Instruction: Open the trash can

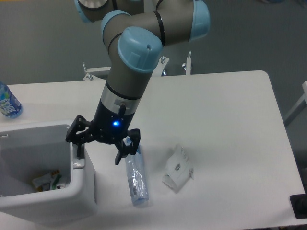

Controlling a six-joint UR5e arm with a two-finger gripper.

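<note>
The trash can is a big white boxy bin at the front left of the table. Its top stands open, and scraps of rubbish show inside. The lid no longer covers the opening; I cannot make it out clearly at the left edge. My gripper hangs open over the bin's right rim. Its left finger points down at the small grey latch, and its right finger is outside the bin above a bottle. Nothing is held.
A clear plastic bottle lies on the table just right of the bin, under my right finger. A crumpled white packet lies further right. A blue-labelled bottle stands at the far left edge. A black block sits at the front right corner.
</note>
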